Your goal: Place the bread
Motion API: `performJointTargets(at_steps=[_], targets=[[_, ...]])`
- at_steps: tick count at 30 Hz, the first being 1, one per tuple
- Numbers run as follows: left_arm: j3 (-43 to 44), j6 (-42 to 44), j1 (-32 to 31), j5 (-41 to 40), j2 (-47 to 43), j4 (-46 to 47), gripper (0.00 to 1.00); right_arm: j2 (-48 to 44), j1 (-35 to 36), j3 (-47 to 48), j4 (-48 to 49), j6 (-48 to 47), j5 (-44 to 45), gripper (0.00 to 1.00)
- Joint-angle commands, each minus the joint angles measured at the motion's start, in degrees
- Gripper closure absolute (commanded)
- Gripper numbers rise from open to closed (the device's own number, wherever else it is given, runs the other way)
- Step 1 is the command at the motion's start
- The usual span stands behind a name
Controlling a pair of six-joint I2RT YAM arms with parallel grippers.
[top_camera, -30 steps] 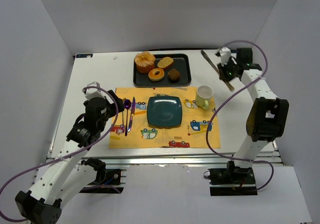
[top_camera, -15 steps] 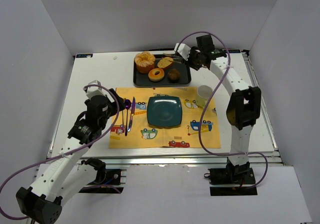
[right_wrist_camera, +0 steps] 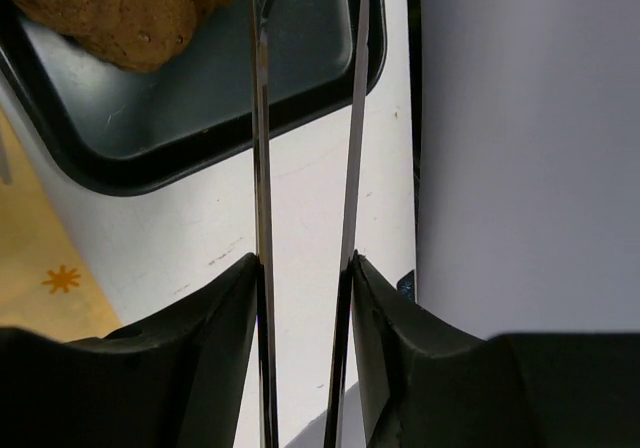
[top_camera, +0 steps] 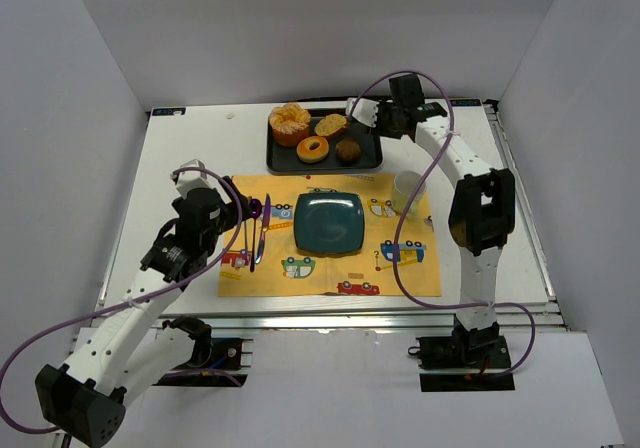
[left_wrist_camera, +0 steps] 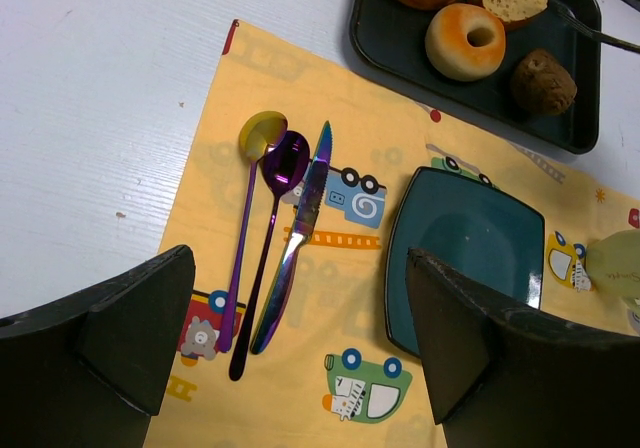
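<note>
On the tray (top_camera: 325, 170): one bread (top_camera: 331, 125) against one bun (top_camera: 289, 123), one donut (top_camera: 313, 149), one muffin (top_camera: 348, 150). Right gripper (right_wrist_camera: 305, 268) clamps tongs (right_wrist_camera: 261, 148) over the tray; left gripper (left_wrist_camera: 300, 268) gapes.

white table (top_camera: 190, 153), pale walls (top_camera: 300, 28) — evenly lit

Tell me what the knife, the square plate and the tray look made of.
Knife: metal, iridescent mirror finish, purple-blue sheen. Plate: probably glazed ceramic, dark teal, soft gloss. Tray: dark, matte, likely coated metal or plastic; can't tell.
</note>
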Motion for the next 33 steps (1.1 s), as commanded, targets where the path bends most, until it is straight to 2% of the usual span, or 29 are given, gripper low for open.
performJointTargets(at_steps=[1, 14, 33], targets=[[1.34, 0.09, 0.21, -0.38, 0.02, 1.76, 0.05, -2.16, 0.68, -2.17, 4.34, -7.82, 0.28, 0.54], [0.73, -0.26, 0.21, -0.38, 0.46, 2.37, 0.05, -0.32, 3.05, -3.67, 6.8, -17.75, 0.36, 0.56], [0.72, -0.44, 0.21, -0.73, 0.11, 2.2, 0.05, 4.42, 3.58, 1.16, 2.67, -23.47, 3.44, 0.57]])
